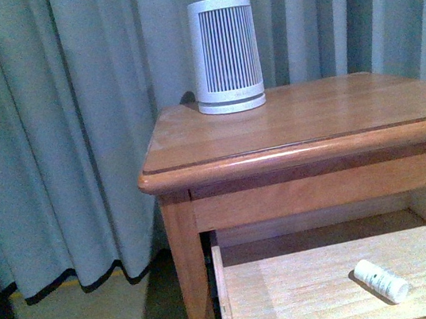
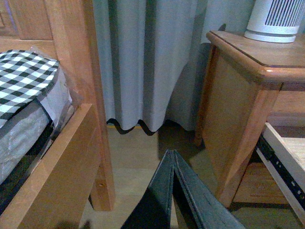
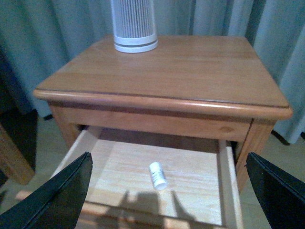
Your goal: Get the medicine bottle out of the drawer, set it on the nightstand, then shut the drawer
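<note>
The medicine bottle (image 1: 381, 280) is a small white cylinder lying on its side on the pale wood floor of the open drawer (image 1: 297, 291). It also shows in the right wrist view (image 3: 157, 175), inside the drawer (image 3: 119, 171). The nightstand (image 1: 295, 119) has a glossy orange-brown top, seen also in the right wrist view (image 3: 167, 71). My right gripper (image 3: 169, 191) is open and empty, above the drawer, its fingers (image 3: 62, 195) wide to either side of the bottle. My left gripper (image 2: 173, 155) is shut and empty, low beside the nightstand (image 2: 238, 119), over the floor.
A large white-grey ribbed cylinder (image 1: 224, 53) stands at the back of the nightstand top. Grey curtains (image 1: 57, 135) hang behind. A wooden bed frame (image 2: 71, 143) with a checked cover (image 2: 24, 81) stands left of the nightstand, with bare floor (image 2: 138, 162) between.
</note>
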Tool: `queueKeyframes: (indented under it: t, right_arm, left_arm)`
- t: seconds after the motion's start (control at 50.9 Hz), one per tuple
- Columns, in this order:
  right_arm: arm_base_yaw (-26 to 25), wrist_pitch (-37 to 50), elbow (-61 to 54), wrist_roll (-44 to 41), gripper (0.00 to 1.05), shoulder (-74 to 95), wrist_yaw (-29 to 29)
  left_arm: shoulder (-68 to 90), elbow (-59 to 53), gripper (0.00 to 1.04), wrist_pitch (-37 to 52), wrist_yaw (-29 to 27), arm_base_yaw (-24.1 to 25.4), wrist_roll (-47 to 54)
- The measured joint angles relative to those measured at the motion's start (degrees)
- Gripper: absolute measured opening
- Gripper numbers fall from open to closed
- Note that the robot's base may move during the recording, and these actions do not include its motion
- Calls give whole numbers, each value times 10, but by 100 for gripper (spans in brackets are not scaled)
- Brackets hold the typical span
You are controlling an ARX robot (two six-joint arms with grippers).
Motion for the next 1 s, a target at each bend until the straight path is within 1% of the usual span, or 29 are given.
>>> queueKeyframes:
  t: [0.02, 0.177, 0.196, 0.295, 0.314, 0.334, 0.373, 0.452, 0.491, 0.55, 0.628, 0.648, 0.687, 0.805, 0.884, 0.923, 1.001]
  right_arm:
    - [5, 13, 17, -6, 98, 41, 13]
    - [36, 59, 90, -35, 98, 251, 64]
    - [45, 73, 101, -40, 98, 298, 75]
    - [68, 101, 129, -45, 98, 408, 98]
    - [73, 108, 134, -45, 98, 429, 104]
    - [80, 118, 143, -46, 98, 462, 111]
    - [87, 125, 151, -46, 98, 493, 117]
    - [101, 144, 169, -46, 98, 560, 131]
    - [105, 149, 176, -46, 98, 583, 136]
    - [113, 158, 191, -46, 98, 628, 141]
    - [122, 166, 214, -46, 98, 684, 150]
    - [123, 170, 219, -46, 98, 696, 151]
    - [126, 175, 229, -46, 98, 717, 152]
    - [134, 181, 253, -47, 98, 757, 152]
    - [141, 181, 279, -47, 98, 786, 148]
    - [145, 181, 289, -47, 98, 799, 146]
    - [154, 172, 305, -47, 98, 820, 138]
  left_arm:
    - [0, 0, 3, 0, 0, 0, 0]
    - [-1, 0, 3, 0, 0, 0, 0]
    - [-1, 0, 3, 0, 0, 0, 0]
    - [-1, 0, 3, 0, 0, 0, 0]
    - [-1, 0, 5, 0, 0, 0, 0]
    - [-1, 0, 10, 0, 0, 0, 0]
    - [-1, 0, 18, 0, 0, 0, 0]
    - [-1, 0, 28, 0, 0, 0, 0]
    - [-1, 0, 35, 0, 0, 0, 0]
    - [-1, 0, 42, 0, 0, 0, 0]
    - [-1, 0, 56, 0, 0, 0, 0]
    - [-1, 0, 62, 0, 0, 0, 0]
    - [-1, 0, 69, 0, 0, 0, 0]
    - [-1, 0, 85, 0, 0, 0, 0]
    - [-1, 0, 100, 0, 0, 0, 1]
    - [-1, 0, 98, 0, 0, 0, 1]
    - [-1, 0, 98, 0, 0, 0, 1]
